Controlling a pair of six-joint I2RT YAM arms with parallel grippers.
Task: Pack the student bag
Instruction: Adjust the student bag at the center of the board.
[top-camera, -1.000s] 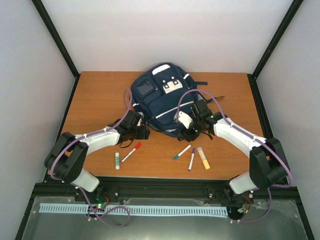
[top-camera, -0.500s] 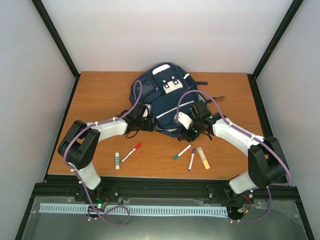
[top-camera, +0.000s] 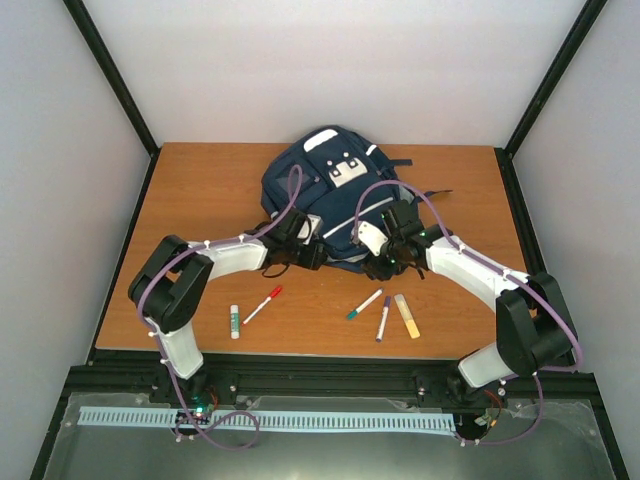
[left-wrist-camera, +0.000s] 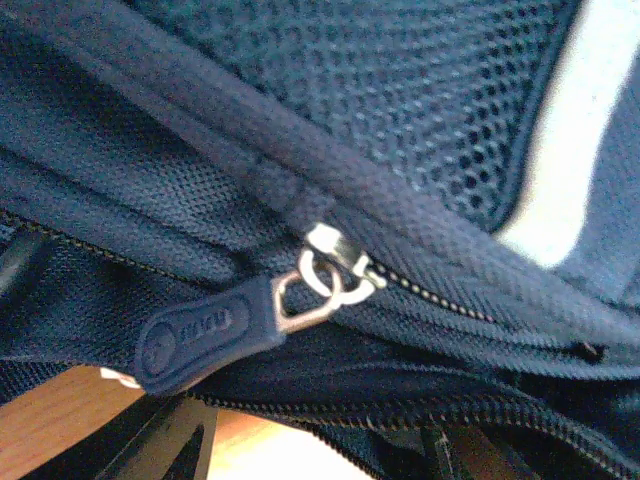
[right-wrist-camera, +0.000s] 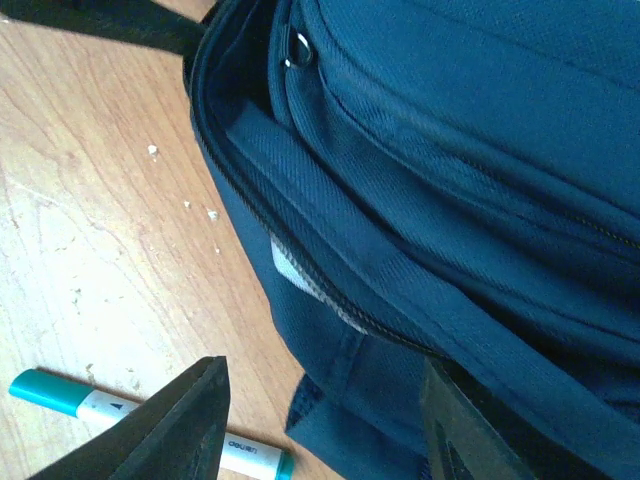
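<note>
From above, the bag (top-camera: 320, 185) lies flat at the middle of the table's (top-camera: 200, 200) far edge. Both arms reach its near side, the left gripper (top-camera: 310, 250) at its near-left corner and the right gripper (top-camera: 378, 262) at its near-right corner. A glue stick (top-camera: 234, 320), a red marker (top-camera: 262, 305), a green marker (top-camera: 364, 304), a purple marker (top-camera: 384, 318) and a yellow highlighter (top-camera: 407, 315) lie loose between the bag and the near edge. In the left wrist view the left fingers (left-wrist-camera: 170, 450) stand apart and hold nothing. The zip pull (left-wrist-camera: 190, 335) lies just above them, nearer the one at the picture's left, and hangs from its slider (left-wrist-camera: 330, 262). The step in hand looks like opening the bag, so the fingers should close squarely on the flat pull, not on fabric. They should then draw it along the zip's line while the other arm steadies the bag. In the right wrist view the right fingers (right-wrist-camera: 180, 425) are spread and empty. The bag's lower edge runs between them, close against one, and the other is over bare wood beside the green marker. A compartment there looks partly open.
</note>
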